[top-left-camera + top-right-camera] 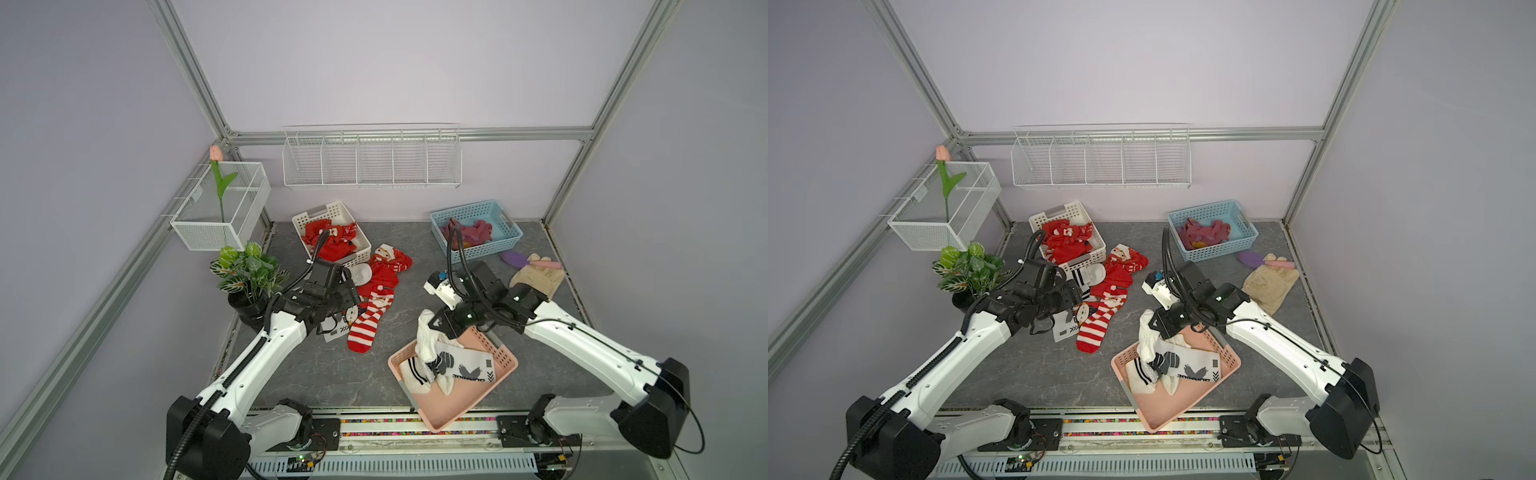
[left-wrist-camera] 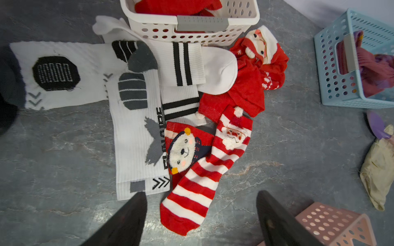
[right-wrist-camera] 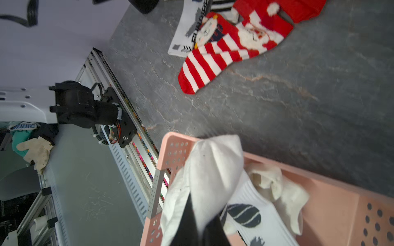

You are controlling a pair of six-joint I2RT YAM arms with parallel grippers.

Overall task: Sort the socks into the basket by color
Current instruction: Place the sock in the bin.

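Both tools angle downward: left tool [image 2: 200, 192] wide over socks [image 2: 191, 170], right tool [image 3: 199, 215] pinching white sock [image 3: 215, 170].

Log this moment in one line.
left jaws: open above striped sock | right jaws: shut on white sock over pink basket | stage: sorting unfinished

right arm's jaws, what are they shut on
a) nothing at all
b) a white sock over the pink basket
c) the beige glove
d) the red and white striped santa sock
b: in the right wrist view the right arm's jaws are pinched on the white sock, which hangs over a corner of the pink basket.
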